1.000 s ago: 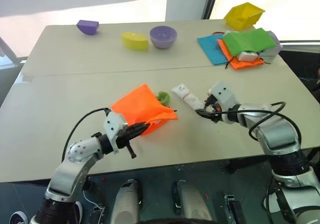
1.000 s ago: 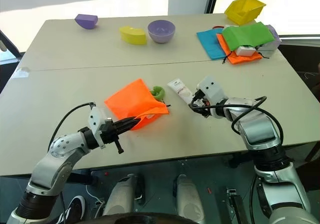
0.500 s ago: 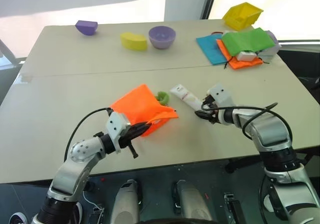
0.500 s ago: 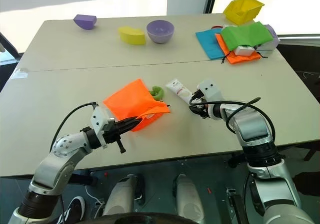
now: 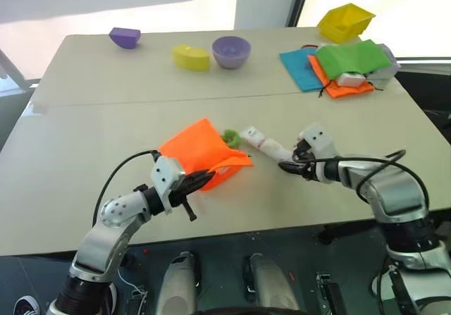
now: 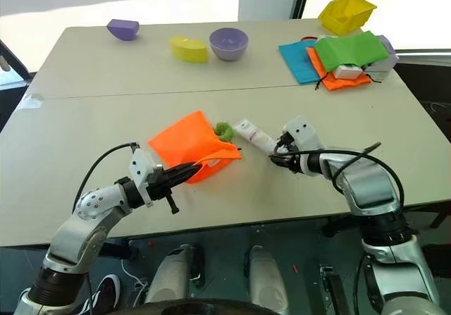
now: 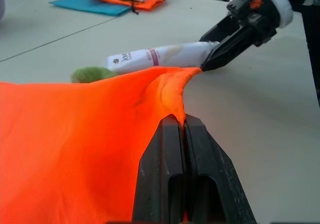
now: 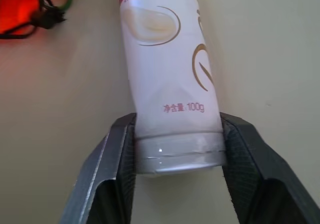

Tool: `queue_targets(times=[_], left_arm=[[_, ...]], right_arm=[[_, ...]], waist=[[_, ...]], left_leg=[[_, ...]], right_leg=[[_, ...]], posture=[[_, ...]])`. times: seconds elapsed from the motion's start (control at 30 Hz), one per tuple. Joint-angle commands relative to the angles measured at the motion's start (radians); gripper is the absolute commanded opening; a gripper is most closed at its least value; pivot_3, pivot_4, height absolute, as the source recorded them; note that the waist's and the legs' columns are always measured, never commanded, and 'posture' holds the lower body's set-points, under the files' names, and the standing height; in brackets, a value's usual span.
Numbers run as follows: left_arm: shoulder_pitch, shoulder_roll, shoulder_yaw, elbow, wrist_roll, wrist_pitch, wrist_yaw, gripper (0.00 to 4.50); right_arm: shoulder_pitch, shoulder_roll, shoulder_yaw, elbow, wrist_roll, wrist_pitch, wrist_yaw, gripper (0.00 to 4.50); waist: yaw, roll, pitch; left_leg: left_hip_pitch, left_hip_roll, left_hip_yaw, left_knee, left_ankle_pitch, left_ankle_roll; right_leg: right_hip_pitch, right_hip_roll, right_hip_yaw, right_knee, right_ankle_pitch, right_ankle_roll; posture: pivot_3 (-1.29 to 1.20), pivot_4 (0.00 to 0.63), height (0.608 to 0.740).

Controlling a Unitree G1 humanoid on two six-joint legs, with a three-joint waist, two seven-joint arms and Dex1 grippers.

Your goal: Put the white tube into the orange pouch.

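On the near half of a pale table, the right gripper has its two black fingers pressed against either side of the round capped end of the white tube, which a second ago lay farther from the orange pouch and at a steeper angle across the tabletop. Since then the tube has swung round and shifted toward the pouch, so that its flat end now lies just beside the green fuzzy ring at the pouch's far corner, while the right arm has shifted only slightly. From the left wrist camera the tube's body appears to rest low over the table behind the raised orange hem, though whether it is lifted clear of the surface is hard to judge from these angles. The left gripper has not moved: its fingers stay pinched tight together on the near edge of the pouch's fabric, holding that edge up off the table as before. The pouch itself keeps its place and its tented shape. Along the far side, a purple bowl, a yellow dish, a small purple bin, a yellow bin and a stack of blue, orange and green cloths sit unchanged.
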Motion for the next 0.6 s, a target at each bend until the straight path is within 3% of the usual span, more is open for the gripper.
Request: queue_targets(times=[0.03,0.23,0.4,0.53,0.6], left_arm=[[0.006,-0.001,-0.006,-0.039,0.002,-0.016,-0.001,0.00],[0.008,0.000,-0.001,-0.042,0.002,-0.020,-0.003,0.00],[-0.013,0.005,0.006,-0.028,0.000,-0.016,-0.008,0.00],[-0.024,0.004,0.009,-0.030,0.001,-0.016,-0.004,0.00],[-0.025,0.004,0.009,-0.035,-0.001,-0.015,-0.003,0.00]], right_arm=[[0.073,-0.081,-0.102,-0.138,0.116,-0.046,0.143,1.81],[0.150,-0.098,-0.211,-0.139,0.164,-0.021,0.093,1.81],[0.290,-0.182,-0.222,-0.283,0.278,-0.036,0.229,1.81],[0.350,-0.211,-0.150,-0.338,0.239,-0.094,0.232,1.81],[0.318,-0.162,-0.085,-0.333,0.201,-0.123,0.166,1.81]], waist=[[-0.002,0.000,0.000],[-0.007,0.000,0.000],[-0.003,0.000,0.000],[-0.005,0.000,0.000],[-0.004,-0.001,0.000]], left_leg=[[0.000,0.000,0.000,0.000,0.000,0.000],[0.002,0.000,-0.001,0.001,-0.002,-0.002],[0.002,0.000,-0.002,0.001,-0.002,-0.002],[0.002,0.000,-0.001,0.002,-0.001,0.000],[0.002,0.000,-0.002,0.001,-0.002,-0.001]], right_leg=[[0.000,0.000,0.000,0.000,0.000,0.000],[0.001,0.000,0.000,0.001,0.000,0.000],[0.002,0.000,-0.001,-0.001,0.000,0.000],[0.002,0.000,0.000,-0.001,0.000,0.001],[0.002,0.000,0.000,-0.001,0.000,0.001]], posture=[[0.00,0.150,0.740],[0.00,0.150,0.740],[0.00,0.150,0.740],[0.00,0.150,0.740],[0.00,0.150,0.740]])
